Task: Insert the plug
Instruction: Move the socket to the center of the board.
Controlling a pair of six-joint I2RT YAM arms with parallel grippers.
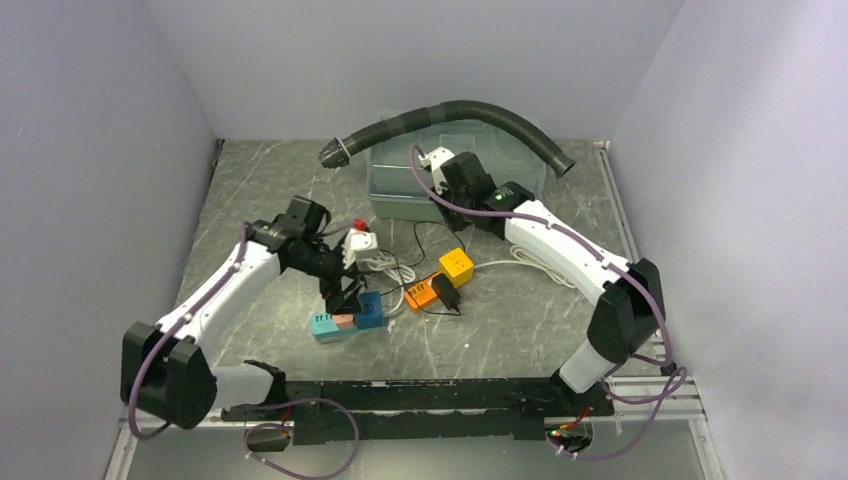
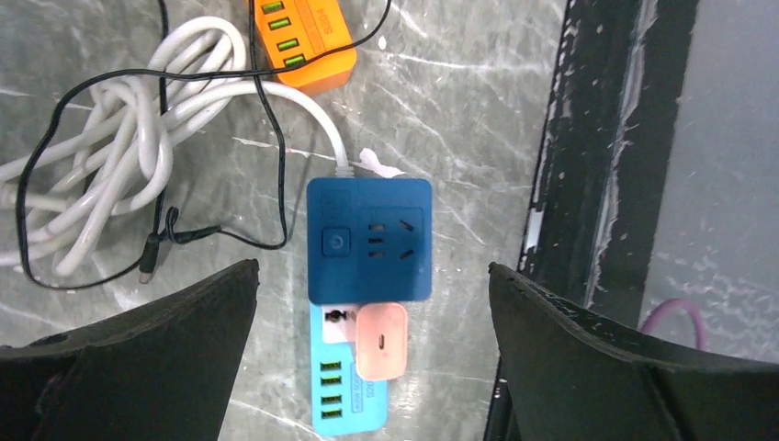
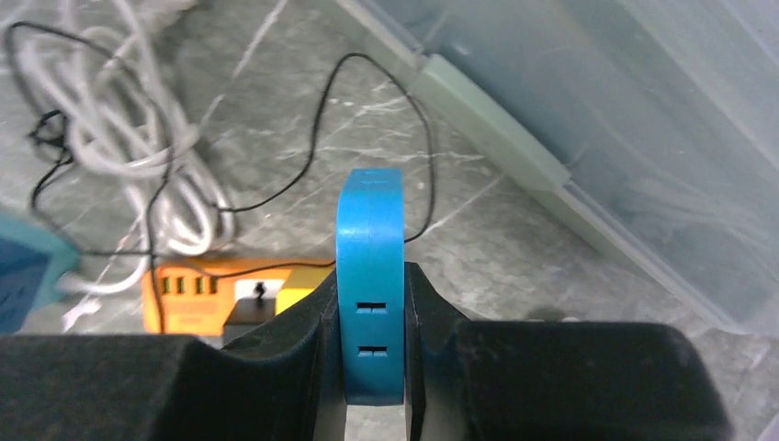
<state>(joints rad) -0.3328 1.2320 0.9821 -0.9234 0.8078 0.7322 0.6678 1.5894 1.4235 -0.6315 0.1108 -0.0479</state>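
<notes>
My right gripper (image 3: 370, 303) is shut on a blue plug adapter (image 3: 370, 248) with two slots on its edge, held upright above the table. In the top view it (image 1: 437, 163) is by the clear bin. My left gripper (image 2: 372, 269) is open and empty, hovering over a power strip with a dark blue socket block (image 2: 369, 241) and a light blue USB part (image 2: 340, 395). A pink charger (image 2: 381, 341) sits plugged into the strip. In the top view the left gripper (image 1: 345, 297) is just above this strip (image 1: 345, 322).
An orange USB strip (image 1: 421, 292) with a black adapter (image 1: 446, 291) and a yellow cube (image 1: 456, 265) lies mid-table. White cable coils (image 2: 110, 138) and thin black wire lie beside it. A clear bin (image 1: 400, 190) and black hose (image 1: 470, 108) are at the back.
</notes>
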